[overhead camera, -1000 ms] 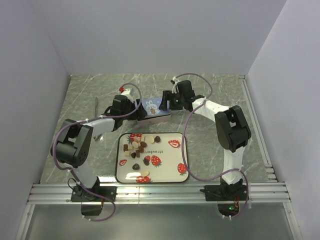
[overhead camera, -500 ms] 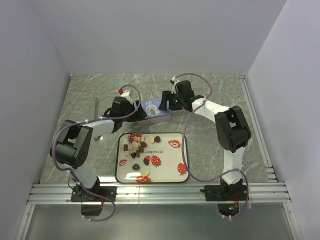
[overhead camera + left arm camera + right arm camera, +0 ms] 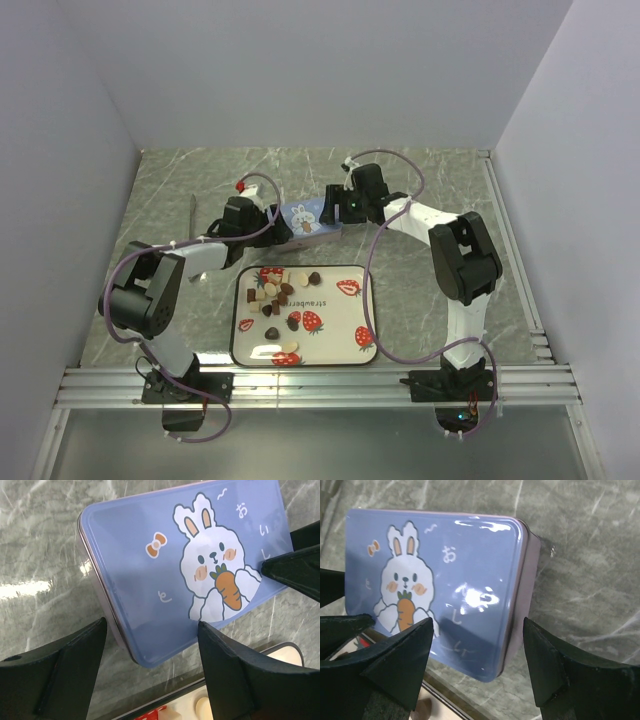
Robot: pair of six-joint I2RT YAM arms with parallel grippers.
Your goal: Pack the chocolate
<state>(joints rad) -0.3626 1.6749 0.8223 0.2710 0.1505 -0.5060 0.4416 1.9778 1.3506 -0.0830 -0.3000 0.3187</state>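
Observation:
The chocolate (image 3: 275, 292), small dark brown, light brown and cream pieces, lies scattered on the strawberry-print tray (image 3: 366, 300) in the middle of the table. Behind the tray lies a closed blue tin (image 3: 306, 216) with a white rabbit on its lid (image 3: 165, 575) (image 3: 445, 575). My left gripper (image 3: 272, 222) (image 3: 150, 645) hangs open over the tin's left end, touching nothing. My right gripper (image 3: 332, 206) (image 3: 477, 630) hangs open over the tin's right end. A cream piece (image 3: 202, 708) shows at the tray's edge below the left fingers.
A thin dark stick (image 3: 193, 212) lies on the marble table at the left. White walls close in the left, back and right sides. Metal rails (image 3: 320, 382) run along the near edge by the arm bases.
The left wrist and the tin have shifted very slightly toward the front. Both grippers' jaws stand as wide as before.

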